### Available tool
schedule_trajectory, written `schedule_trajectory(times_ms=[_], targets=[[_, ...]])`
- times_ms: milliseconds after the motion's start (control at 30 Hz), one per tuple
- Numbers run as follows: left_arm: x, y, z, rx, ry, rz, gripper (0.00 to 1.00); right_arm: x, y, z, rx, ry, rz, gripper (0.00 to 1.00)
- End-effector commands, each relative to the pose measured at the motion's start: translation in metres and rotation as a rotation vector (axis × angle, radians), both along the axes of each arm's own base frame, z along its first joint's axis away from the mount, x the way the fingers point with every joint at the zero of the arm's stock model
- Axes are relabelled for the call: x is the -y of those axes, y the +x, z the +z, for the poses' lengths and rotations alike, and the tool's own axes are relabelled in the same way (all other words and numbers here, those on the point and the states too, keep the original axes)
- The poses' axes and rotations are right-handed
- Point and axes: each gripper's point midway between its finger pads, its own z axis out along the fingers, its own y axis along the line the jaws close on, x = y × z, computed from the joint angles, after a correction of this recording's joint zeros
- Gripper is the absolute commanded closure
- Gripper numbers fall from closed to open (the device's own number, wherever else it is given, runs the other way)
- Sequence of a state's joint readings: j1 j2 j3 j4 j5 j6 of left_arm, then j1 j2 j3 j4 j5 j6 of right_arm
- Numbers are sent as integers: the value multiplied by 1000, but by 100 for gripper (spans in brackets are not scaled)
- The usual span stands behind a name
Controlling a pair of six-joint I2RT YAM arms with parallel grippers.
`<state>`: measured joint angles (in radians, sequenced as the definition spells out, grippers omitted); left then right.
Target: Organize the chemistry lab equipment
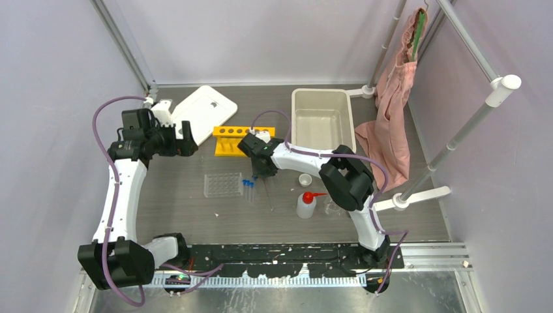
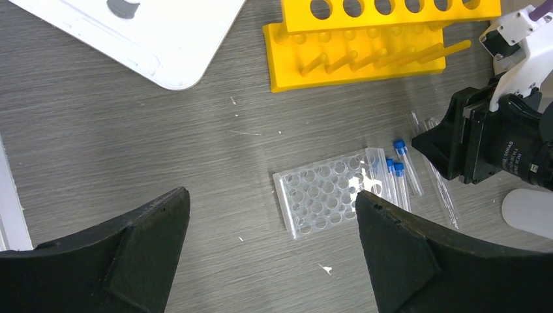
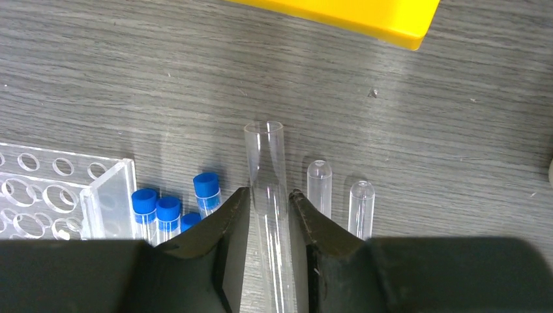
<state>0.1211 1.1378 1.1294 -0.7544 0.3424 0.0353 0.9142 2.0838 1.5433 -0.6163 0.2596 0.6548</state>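
My right gripper (image 1: 264,171) is low over the table, below the yellow rack (image 1: 235,140). In the right wrist view it (image 3: 269,199) is shut on a clear glass tube (image 3: 266,156) whose open end points at the rack (image 3: 365,16). Two more tubes (image 3: 319,189) lie just to its right. Blue-capped vials (image 3: 168,212) lie to its left, beside the clear tray (image 3: 59,195). My left gripper (image 1: 189,140) is open and empty, left of the rack. Its wrist view looks down on the tray (image 2: 326,195) and vials (image 2: 398,173). The squeeze bottle (image 1: 306,203), tiny white cup (image 1: 304,179) and beakers (image 1: 334,208) stand to the right.
A white bin (image 1: 323,120) stands at the back right. A flat white lid (image 1: 203,111) lies at the back left. A pink cloth (image 1: 391,124) hangs at the right. The white pole stand (image 1: 424,192) has its base at the table's right edge.
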Motion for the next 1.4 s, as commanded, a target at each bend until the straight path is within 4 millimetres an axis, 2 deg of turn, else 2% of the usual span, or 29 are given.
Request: schedule_trajectory(times_ms=[0, 167, 300, 367, 500, 700, 833, 900, 1100, 1367], targets=[[5, 4, 24, 69, -11, -39, 2, -4, 6, 3, 10, 29, -19, 69], [11, 0, 26, 67, -37, -62, 1, -5, 11, 19, 27, 47, -23, 84], [18, -5, 29, 57, -64, -94, 1, -8, 15, 56, 74, 93, -20, 89], [22, -7, 31, 49, -80, -113, 2, -8, 17, 82, 106, 125, -22, 91], [37, -17, 37, 37, -145, -181, 4, -18, 17, 148, 188, 254, -22, 91], [68, -36, 48, 24, -292, -317, 8, -53, 13, 241, 342, 449, 6, 93], [80, -44, 52, 10, -368, -374, 12, -77, 18, 289, 441, 570, -13, 96], [85, -47, 53, -4, -405, -389, 16, -88, 20, 305, 479, 614, -21, 96], [97, -56, 59, -35, -499, -439, 26, -114, 17, 325, 523, 686, -12, 96], [105, -58, 61, -55, -575, -464, 37, -124, 18, 330, 543, 724, -25, 97]])
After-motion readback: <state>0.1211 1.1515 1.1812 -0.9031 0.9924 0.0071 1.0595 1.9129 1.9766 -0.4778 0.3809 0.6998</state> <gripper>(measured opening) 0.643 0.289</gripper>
